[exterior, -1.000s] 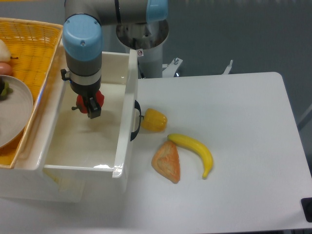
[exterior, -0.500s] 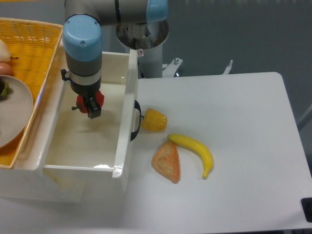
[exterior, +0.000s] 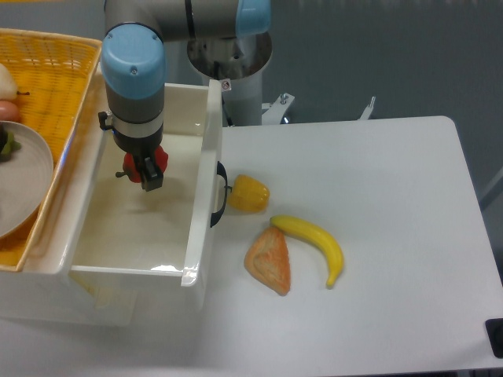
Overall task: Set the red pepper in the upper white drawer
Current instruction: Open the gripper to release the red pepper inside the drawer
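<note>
The upper white drawer point(exterior: 203, 228) is pulled open at the left, its dark curved handle facing right. My gripper point(exterior: 149, 174) points down inside the drawer, near its back half. It is shut on the red pepper point(exterior: 160, 159), of which small red parts show on both sides of the black fingers. The pepper hangs a little above the drawer's floor; I cannot tell whether it touches it.
A yellow pepper point(exterior: 247, 193) lies on the table just right of the drawer handle. A banana point(exterior: 314, 239) and an orange bread slice point(exterior: 269, 260) lie nearer the front. A yellow woven basket point(exterior: 55, 94) with a grey plate point(exterior: 22, 181) stands left of the drawer.
</note>
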Motion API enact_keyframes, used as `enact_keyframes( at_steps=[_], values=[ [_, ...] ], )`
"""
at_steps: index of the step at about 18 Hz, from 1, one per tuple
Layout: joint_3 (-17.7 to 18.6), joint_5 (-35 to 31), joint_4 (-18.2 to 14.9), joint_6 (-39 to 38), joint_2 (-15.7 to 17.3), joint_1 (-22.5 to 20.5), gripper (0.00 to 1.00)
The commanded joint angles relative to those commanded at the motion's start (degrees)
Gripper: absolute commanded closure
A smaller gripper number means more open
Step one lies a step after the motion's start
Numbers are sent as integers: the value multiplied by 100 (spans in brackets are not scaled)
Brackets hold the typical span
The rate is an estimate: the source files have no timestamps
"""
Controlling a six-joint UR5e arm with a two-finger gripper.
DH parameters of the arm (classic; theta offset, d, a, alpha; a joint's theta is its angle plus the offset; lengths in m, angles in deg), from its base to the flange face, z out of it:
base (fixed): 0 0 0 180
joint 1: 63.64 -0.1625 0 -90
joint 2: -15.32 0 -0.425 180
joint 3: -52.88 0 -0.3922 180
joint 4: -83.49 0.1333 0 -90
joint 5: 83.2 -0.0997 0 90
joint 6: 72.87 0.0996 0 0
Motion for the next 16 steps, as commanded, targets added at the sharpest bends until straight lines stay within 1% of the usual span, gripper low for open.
enact_keyframes(
  at_steps=[10, 12, 13, 15, 16],
  values=[
    [0, 0, 9, 9, 9, 0, 13],
    [-52, 0, 0, 9, 17, -17, 13],
    [-61, 0, 0, 9, 26, -18, 12],
    [-62, 0, 9, 0, 44, -26, 1],
    [-62, 0, 9, -9, 53, -35, 0]
  ],
)
